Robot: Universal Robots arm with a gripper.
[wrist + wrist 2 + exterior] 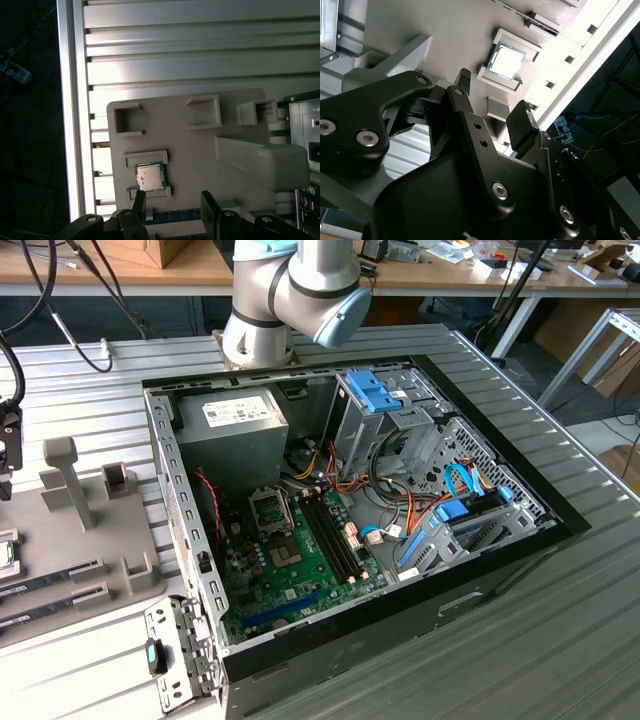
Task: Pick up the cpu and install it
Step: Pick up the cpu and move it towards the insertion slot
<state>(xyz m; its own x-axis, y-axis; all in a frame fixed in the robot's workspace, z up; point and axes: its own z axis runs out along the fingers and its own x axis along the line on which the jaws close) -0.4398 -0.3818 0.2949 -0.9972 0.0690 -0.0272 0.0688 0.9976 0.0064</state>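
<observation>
The cpu (pixel 150 176) is a small square chip with a silvery top and a thin green rim. It lies flat in a grey holder on the grey fixture plate (pixel 190 150); in the second wrist view the cpu (pixel 506 61) lies just beyond the fingertips. My gripper (pixel 174 200) hangs above the plate, a little short of the chip and not touching it. The two black fingers (pixel 465 100) stand apart, so the gripper (pixel 494 95) is open and holds nothing. In the exterior view the gripper (pixel 8 445) sits at the far left edge.
An open computer case (pixel 350 510) fills the middle of the slatted metal table, with the green motherboard (pixel 300 560), a silvery socket frame (pixel 270 508) and bundled cables inside. Memory sticks (pixel 45 585) and tall grey posts (pixel 75 480) stand on the fixture plate. The table's edge rail (pixel 75 110) runs beside the plate.
</observation>
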